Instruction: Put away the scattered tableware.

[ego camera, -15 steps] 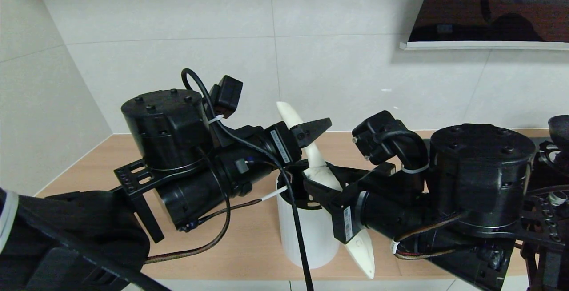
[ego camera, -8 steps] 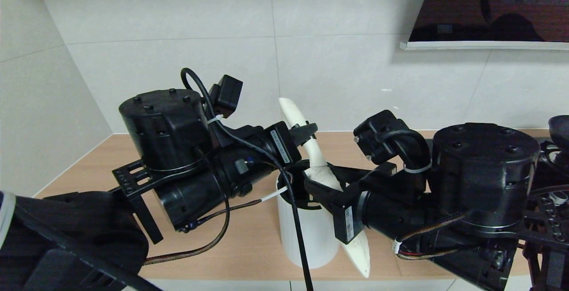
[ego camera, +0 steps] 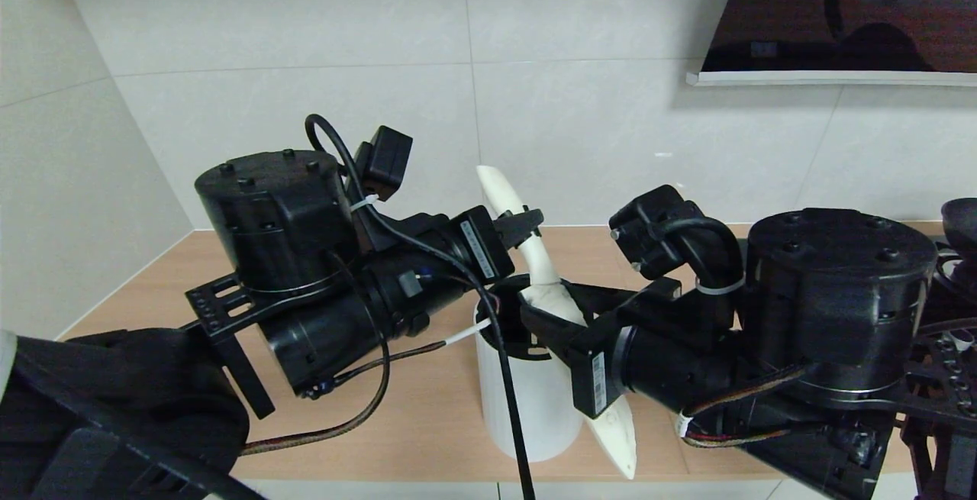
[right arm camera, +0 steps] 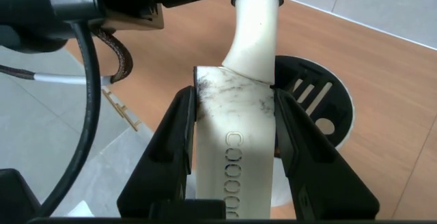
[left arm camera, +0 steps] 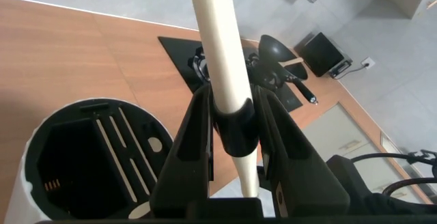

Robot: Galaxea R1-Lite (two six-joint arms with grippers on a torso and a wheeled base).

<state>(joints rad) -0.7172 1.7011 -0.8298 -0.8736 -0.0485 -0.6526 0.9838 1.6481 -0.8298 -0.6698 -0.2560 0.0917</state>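
1. Head camera looks forward and down at the light wooden surface.
2. Wrist cameras look closely along the left hand and right hand.
3. All share the white cylindrical plastic holder.

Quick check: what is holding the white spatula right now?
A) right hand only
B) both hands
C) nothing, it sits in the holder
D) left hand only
B: the left hand clamps the spatula by its handle, and the right hand clamps its wide end.

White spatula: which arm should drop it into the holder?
Probably left: the left gripper clamps the spatula by its handle above the holder, while the right gripper pinches the wide end that would enter first.
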